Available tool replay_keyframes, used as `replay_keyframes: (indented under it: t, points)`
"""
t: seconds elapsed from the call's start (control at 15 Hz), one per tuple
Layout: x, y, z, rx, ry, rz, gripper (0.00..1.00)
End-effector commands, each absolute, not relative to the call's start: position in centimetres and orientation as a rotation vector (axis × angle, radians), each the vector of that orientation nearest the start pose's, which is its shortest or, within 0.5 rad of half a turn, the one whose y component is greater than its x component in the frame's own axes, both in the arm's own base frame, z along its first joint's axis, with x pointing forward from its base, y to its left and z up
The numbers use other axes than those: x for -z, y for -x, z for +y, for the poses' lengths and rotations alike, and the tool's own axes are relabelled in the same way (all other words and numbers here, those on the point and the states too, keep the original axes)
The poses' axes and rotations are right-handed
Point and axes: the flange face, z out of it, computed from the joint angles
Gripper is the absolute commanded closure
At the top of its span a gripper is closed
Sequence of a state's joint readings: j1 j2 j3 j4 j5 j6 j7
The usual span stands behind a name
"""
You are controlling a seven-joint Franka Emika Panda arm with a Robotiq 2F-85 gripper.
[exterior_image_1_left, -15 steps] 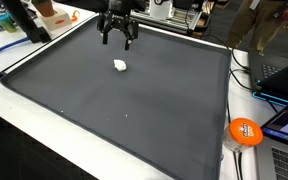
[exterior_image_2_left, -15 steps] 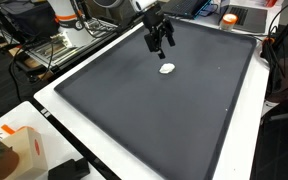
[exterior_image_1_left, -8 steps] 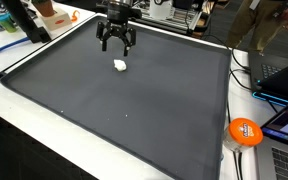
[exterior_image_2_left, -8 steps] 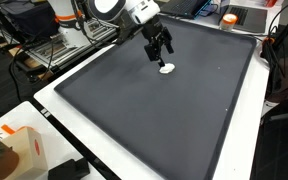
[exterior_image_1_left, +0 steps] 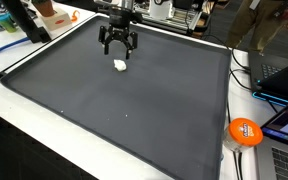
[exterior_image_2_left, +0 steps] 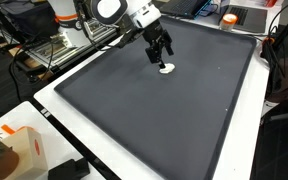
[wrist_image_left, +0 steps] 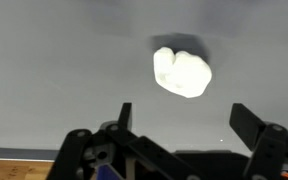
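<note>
1. In an exterior view: gripper [exterior_image_1_left: 119, 49] hovers over the dark mat [exterior_image_1_left: 134, 110], jaws spread; white lump [exterior_image_1_left: 120, 66] lies on the mat just beneath them.
2. In an exterior view: white lump [exterior_image_2_left: 166, 68] clear of the fingertips.
3. Wrist view: white lump [wrist_image_left: 182, 73] ahead of the jaws, centred between them, long axis across the gap.

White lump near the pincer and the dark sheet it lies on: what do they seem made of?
White lump: matte and soft-looking, with rounded folds and no shine. It may be crumpled tissue, cloth or foam; I cannot tell which. Dark sheet: flat, dull grey-black, with no glare. It looks like a rubber or fabric mat, but its texture is too fine to settle it.
</note>
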State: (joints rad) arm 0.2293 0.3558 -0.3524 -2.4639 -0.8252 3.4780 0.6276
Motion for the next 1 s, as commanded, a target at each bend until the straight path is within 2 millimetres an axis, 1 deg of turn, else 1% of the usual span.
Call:
replay_keyframes:
  t: [0.0,0.2,0.4,0.53,0.67,0.93]
  points:
    - [-22.2,-49.6,2.5,0.952,2.915,-0.379,0.0]
    - [-22.0,-49.0,2.5,1.004,2.857,-0.515,0.0]
    - [-21.6,-48.5,2.6,1.05,2.817,-0.595,0.0]
    - [-21.2,-48.4,2.6,1.058,2.807,-0.63,0.0]
    - [-20.5,-48.4,2.5,1.067,2.818,-0.645,0.0]
    - [-19.8,-48.2,2.0,1.086,2.83,-0.632,0.0]
